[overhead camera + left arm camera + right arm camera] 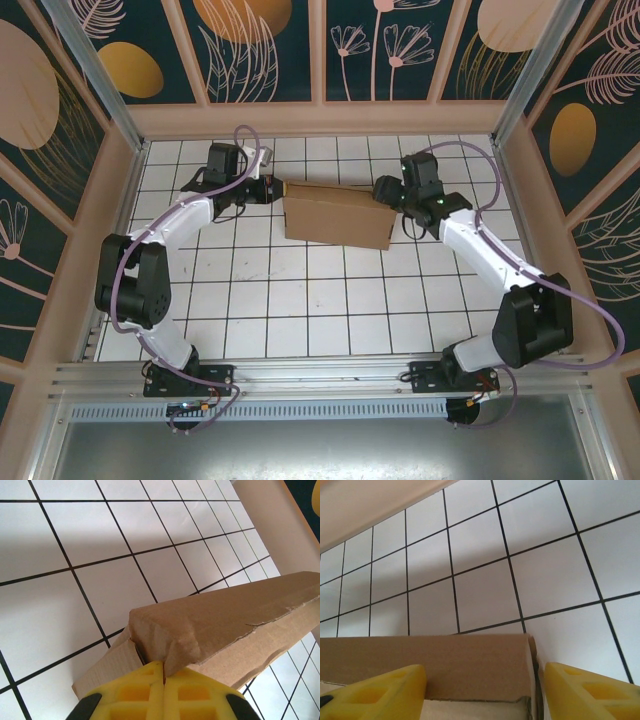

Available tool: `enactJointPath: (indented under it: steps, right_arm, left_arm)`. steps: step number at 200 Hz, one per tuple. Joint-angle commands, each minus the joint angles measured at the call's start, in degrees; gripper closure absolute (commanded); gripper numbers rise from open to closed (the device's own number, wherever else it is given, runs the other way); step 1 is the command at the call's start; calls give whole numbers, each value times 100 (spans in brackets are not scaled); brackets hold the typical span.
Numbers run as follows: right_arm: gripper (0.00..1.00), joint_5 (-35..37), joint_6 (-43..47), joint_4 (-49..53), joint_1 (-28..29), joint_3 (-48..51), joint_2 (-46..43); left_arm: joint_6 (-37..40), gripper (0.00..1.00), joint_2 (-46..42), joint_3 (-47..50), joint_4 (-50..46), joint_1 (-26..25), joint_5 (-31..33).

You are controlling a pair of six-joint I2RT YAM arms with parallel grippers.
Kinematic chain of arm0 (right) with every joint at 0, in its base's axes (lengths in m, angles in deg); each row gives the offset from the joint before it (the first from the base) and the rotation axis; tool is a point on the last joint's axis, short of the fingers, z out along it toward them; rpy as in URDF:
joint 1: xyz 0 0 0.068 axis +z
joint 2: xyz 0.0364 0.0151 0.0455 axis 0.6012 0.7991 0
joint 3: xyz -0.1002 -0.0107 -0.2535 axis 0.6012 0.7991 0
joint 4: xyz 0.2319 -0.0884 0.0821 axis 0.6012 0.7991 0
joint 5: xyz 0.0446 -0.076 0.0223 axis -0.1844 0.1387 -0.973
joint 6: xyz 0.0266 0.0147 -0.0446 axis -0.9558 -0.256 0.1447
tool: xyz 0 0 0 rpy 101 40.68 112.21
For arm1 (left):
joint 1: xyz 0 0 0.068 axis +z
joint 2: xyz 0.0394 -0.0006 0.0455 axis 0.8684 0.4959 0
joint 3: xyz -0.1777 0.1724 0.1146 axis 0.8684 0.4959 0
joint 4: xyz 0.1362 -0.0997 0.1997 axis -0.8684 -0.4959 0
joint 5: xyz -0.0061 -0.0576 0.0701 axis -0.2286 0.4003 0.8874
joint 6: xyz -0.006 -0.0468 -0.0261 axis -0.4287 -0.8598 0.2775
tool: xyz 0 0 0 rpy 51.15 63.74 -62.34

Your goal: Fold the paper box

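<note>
The box [338,214] is sitting toward the far middle of the white tiled floor [300,300]. From above it is showing as a closed brown carton, with its long side running left to right and slightly skewed to the tile lines. I cannot tell whether it is resting flat. I am reaching in from both sides, my left gripper [272,190] meeting the box's left end and my right gripper [388,192] meeting its right end. In the left wrist view, my left gripper [163,677] is squeezing closed, its yellow fingers [130,695] pressing together on a crumpled corner of the box [225,625]. The cardboard is showing a ragged, torn edge along one fold. In the right wrist view, my right gripper [482,690] is standing apart, one yellow finger on each side of a corner of the box [445,660]. The right-hand finger [590,690] is standing just clear of the cardboard.
</note>
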Motion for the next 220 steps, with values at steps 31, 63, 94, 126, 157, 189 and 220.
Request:
enactJointPath:
  steps: [31,63,94,126,157,189,220]
  right_arm:
    - [38,260,-474,-125,118,568,-122]
    - [39,337,-594,-298,119,769,-101]
    - [39,345,-650,-349,119,802,-136]
    - [39,419,-688,-371,119,857,-193]
    - [40,438,-848,-520,125,1032,-233]
    - [40,516,-936,-667,125,1176,-328]
    - [41,457,-868,-899,142,1348,-544]
  left_arm:
    - [-202,82,308,390,-1102,-113,161]
    - [-279,72,202,416,-1094,-118,134]
    - [-394,72,69,364,-1073,-114,-13]
    - [-378,65,-19,349,-1162,-113,-54]
    - [-444,57,-262,328,-1155,-115,-168]
    - [-492,58,-313,222,-1096,-117,-290]
    - [-439,66,-243,256,-1031,-120,-404]
